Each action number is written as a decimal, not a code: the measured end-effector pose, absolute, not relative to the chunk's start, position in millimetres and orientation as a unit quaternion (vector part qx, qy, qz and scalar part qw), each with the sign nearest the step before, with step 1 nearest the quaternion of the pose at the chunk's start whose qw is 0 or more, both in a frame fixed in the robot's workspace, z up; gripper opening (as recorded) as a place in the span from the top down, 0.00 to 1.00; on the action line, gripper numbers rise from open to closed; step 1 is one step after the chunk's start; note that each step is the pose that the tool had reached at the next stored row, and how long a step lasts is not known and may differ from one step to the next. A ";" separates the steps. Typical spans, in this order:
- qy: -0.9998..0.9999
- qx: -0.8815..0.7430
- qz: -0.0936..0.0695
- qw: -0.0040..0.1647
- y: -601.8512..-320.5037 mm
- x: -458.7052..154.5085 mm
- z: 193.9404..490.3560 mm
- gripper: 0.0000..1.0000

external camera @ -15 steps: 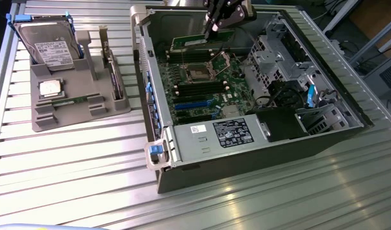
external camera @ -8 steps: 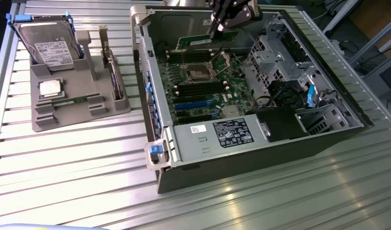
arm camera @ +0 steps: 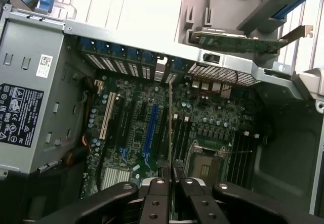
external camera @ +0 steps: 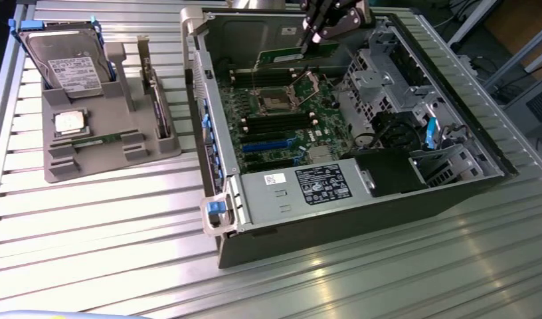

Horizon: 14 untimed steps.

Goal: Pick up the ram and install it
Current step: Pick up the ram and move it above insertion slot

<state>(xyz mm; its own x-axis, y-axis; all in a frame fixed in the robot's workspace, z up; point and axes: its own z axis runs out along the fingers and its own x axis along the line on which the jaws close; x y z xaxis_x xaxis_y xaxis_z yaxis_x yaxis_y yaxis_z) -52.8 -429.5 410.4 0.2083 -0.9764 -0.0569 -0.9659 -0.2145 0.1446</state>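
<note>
My gripper (external camera: 305,44) hangs over the far end of the open computer case (external camera: 483,179), shut on the ram (external camera: 289,58). The ram is a long green stick held level above the motherboard (external camera: 284,133), and it touches nothing. In the wrist view it shows edge-on as a thin line (arm camera: 170,128) rising from between the black fingers (arm camera: 156,193), where the gripper (arm camera: 170,172) clamps it. Below it lie the empty processor socket (arm camera: 205,167) and black memory slots (arm camera: 181,139) beside it. A second green stick (external camera: 98,141) lies flat on the grey tray (external camera: 67,166).
The grey tray at the exterior view's left also holds a silver hard drive (external camera: 69,63), a square processor chip (external camera: 69,123) and an upright card (external camera: 156,100). Inside the case are a power supply (external camera: 297,189) and drive cages (external camera: 382,73). The case walls rise around the motherboard.
</note>
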 end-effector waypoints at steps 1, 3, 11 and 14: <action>-0.625 0.776 -0.068 0.039 -429.5 -49.8 410.4 0.86; -0.625 0.776 -0.070 0.040 -429.5 -43.5 410.4 0.86; -0.625 0.776 -0.074 0.043 -429.5 -25.4 410.4 0.86; -0.625 0.776 -0.076 0.045 -429.4 -15.6 410.3 0.86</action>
